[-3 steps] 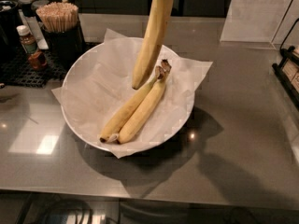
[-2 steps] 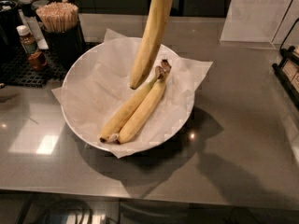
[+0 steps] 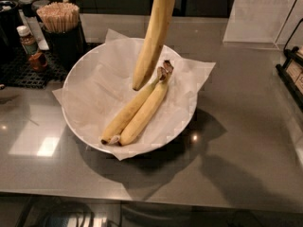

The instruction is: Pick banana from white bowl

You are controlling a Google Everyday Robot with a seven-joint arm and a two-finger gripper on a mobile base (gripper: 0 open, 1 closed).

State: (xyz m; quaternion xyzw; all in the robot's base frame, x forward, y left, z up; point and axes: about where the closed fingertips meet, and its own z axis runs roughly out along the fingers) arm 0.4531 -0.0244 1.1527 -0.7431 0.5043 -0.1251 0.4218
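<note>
Grey bench [image 3: 246, 141] seen from its near edge, which carries soft light reflections towards the near-left corner. Left of the bench's middle: the white bowl [image 3: 66, 91], wide and shallow, lined with crinkled white paper [image 3: 191, 77] whose corners overhang the rim on the left, near and right sides. Inside the bowl, on the paper: a pair of bananas [image 3: 139, 110] lying side by side and touching, joined at a dark brown stem that points to the far-right corner; their free tips point to the near-left corner, one tip whitish and frayed. Above the bowl: the banana [image 3: 151, 37], long and pale yellow, hanging nearly upright in the air, clear of the paper; its small brown tip sits just beside the stem of the pair, and its upper end is cut off by the top of the view. The gripper lies beyond that top border, so whether it grasps the banana cannot be told. Far-left corner: a black mesh mat [image 3: 19, 70] bearing a small bottle [image 3: 29, 39] and a dark cup [image 3: 68, 44] filled with wooden sticks [image 3: 59, 15]. Far-right corner: an upright pale panel [image 3: 258, 13]. Right edge: a dark rack [image 3: 291, 74]
</note>
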